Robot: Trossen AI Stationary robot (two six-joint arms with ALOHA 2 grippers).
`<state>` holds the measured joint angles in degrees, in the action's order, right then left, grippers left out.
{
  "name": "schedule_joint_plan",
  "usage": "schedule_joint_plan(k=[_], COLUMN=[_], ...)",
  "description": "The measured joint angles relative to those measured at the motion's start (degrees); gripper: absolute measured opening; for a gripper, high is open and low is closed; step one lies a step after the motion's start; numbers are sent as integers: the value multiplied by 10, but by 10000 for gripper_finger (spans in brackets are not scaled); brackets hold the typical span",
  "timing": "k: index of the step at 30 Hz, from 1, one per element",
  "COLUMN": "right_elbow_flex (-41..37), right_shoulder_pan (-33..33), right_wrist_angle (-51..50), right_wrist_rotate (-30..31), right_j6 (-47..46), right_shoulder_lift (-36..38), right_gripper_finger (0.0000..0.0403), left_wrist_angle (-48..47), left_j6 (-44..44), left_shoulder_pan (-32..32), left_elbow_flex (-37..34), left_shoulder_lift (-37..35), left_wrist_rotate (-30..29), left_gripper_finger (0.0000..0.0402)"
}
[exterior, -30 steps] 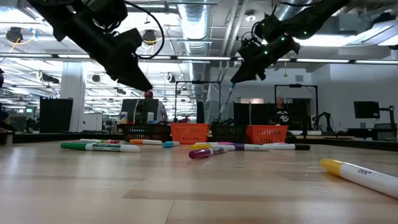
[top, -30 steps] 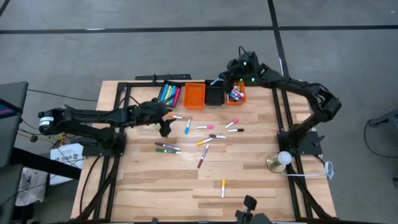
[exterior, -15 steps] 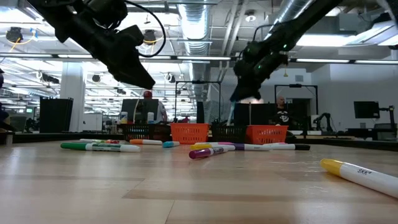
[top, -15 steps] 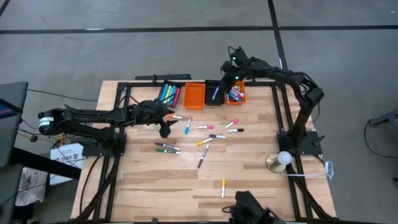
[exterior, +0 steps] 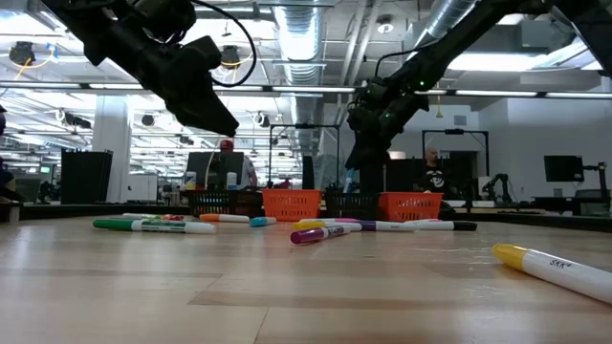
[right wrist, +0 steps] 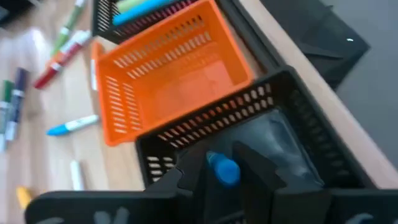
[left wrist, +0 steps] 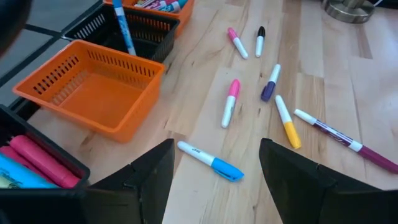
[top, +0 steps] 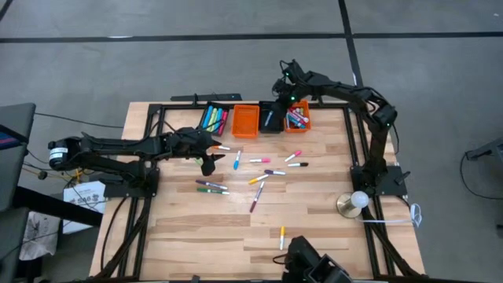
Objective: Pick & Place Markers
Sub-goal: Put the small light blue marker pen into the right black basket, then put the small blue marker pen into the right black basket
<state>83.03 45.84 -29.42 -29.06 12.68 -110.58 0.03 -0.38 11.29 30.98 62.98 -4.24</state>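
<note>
– While the right gripper (right wrist: 224,171) hangs over the black bin (right wrist: 292,134) at the far edge of the table (top: 314,220), what sits between its fingers?
– A blue marker (right wrist: 222,169), its rounded end showing between the two dark fingers (right wrist: 193,165). From above, the same marker (top: 270,119) slants down into that black bin (top: 271,122).
– Are the fingers clamped on it?
– They stand close on either side of it, only a narrow gap, but I cannot tell whether they grip it or have let go.
– And the other bins?
– An empty orange bin (top: 245,121) sits just left of the black one, an orange bin with markers in it (top: 298,119) just right, and another black bin at the left end of the row (top: 213,119) holds pink, blue and green markers.
– Where is the left gripper (top: 207,161)?
– Out over the table's left-middle, above the wood, its fingers partly open and holding nothing. Through its wrist camera a blue-capped marker (left wrist: 210,160) lies on the table between the two fingers, with a pink marker (left wrist: 231,102) just beyond.
– The rest of the markers?
– Loose markers (top: 259,177) lie scattered across the table's middle: green and red ones (top: 211,186) to the left, pink ones nearer the bins. A yellow marker (top: 282,237) lies alone, well apart, toward the near edge
</note>
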Motion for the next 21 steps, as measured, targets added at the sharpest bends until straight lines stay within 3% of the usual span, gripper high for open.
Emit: schedule_joint_plan(k=[15,21], right_elbow_flex=[26,58], right_shoulder_pan=[-22,-31], right_wrist_angle=[-10,-19], right_wrist_rotate=[129,92], right_j6=[24,10], right_shoulder_lift=[4,9], right_gripper_finger=[208,221], left_wrist_angle=[0,-24], left_j6=[0,0], left_shoulder_pan=[-1,-13], left_elbow_flex=[0,0], left_shoulder_lift=[0,3], left_wrist_rotate=[0,41], left_gripper_finger=[232,232])
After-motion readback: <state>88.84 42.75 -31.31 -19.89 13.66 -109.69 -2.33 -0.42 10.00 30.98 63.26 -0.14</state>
